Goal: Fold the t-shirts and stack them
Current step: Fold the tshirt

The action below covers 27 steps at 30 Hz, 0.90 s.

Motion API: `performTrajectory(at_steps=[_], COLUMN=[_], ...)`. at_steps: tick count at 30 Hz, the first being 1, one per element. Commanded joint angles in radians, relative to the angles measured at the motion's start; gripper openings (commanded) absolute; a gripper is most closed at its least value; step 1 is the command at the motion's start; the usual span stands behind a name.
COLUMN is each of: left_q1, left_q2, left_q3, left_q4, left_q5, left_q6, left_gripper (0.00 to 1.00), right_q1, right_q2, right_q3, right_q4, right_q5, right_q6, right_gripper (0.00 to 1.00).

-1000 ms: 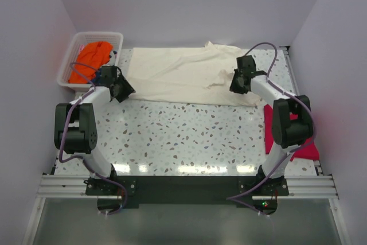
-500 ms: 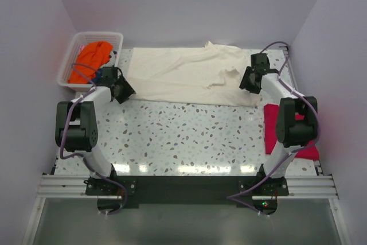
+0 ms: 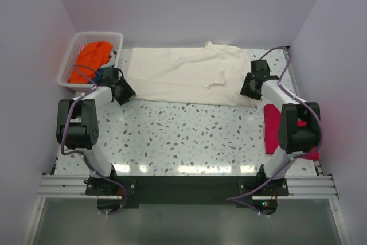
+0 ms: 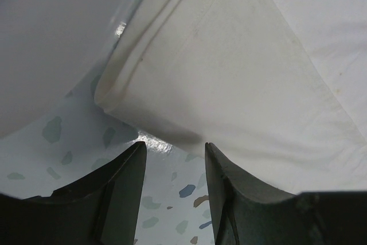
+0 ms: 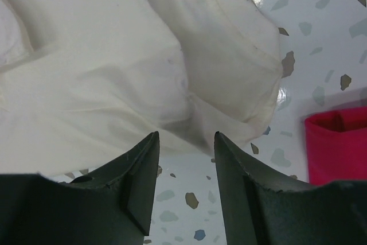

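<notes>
A large cream-white t-shirt [image 3: 183,76] lies spread along the back of the table. My left gripper [image 3: 125,91] stands open at its near left corner. In the left wrist view the folded hem corner [image 4: 229,78] sits just ahead of the open gripper [image 4: 174,148], with bare table between the fingers. My right gripper [image 3: 248,89] is open at the shirt's near right corner. The right wrist view shows rumpled cream cloth [image 5: 114,84] just beyond the gripper [image 5: 186,139], which holds nothing. A folded crimson-red t-shirt [image 3: 271,124] lies at the right, partly hidden by the right arm, and its edge [image 5: 338,147] shows in the right wrist view.
A white slatted basket [image 3: 65,67] stands at the back left with an orange t-shirt [image 3: 92,57] in it. Lavender walls close in the back and both sides. The speckled tabletop [image 3: 189,136] stretches in front of the cream shirt.
The right gripper has opened, let go of the cream cloth and moved right, to the shirt's near right corner. The left arm has hardly moved.
</notes>
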Motion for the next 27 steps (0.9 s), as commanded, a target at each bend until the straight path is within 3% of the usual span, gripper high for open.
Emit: performTrajectory(at_steps=[1,4,8,10,13,19,22,25,27], left_q1=[-0.003,-0.003,-0.002,-0.002,-0.002,-0.002,-0.003,-0.003,-0.002], left_q2=[0.009,0.015,0.029,0.035,0.046,0.061,0.061,0.060,0.054], left_q3=[-0.005,-0.003,0.006,0.015,0.024,0.028,0.026,0.026,0.026], left_q4=[0.034,0.028,-0.002,-0.021,-0.047,-0.068,-0.071,-0.073,-0.073], left_q5=[-0.016,-0.023,-0.051,-0.086,-0.112,-0.131,-0.132,-0.132,-0.129], left_q6=[0.007,0.009,0.009,0.009,0.002,-0.010,-0.011,-0.008,-0.007], left_gripper=[0.50,0.50,0.50,0.50,0.50,0.49,0.49,0.49,0.49], right_q1=[0.001,0.001,-0.005,-0.023,-0.051,-0.054,-0.054,-0.059,-0.059], right_q2=[0.050,0.082,0.091,0.090,0.085,0.105,0.130,0.136,0.122], right_q3=[-0.002,0.009,0.039,0.058,0.096,0.115,0.095,0.079,0.070], right_q4=[0.054,0.063,0.016,-0.013,-0.072,-0.115,-0.112,-0.109,-0.104], right_q5=[0.026,0.022,0.084,0.111,0.126,0.151,0.146,0.141,0.141], right_q6=[0.010,0.019,0.025,0.016,0.004,-0.021,-0.023,-0.018,-0.013], right_gripper=[0.47,0.44,0.09,0.03,0.00,0.01,0.09,0.23,0.38])
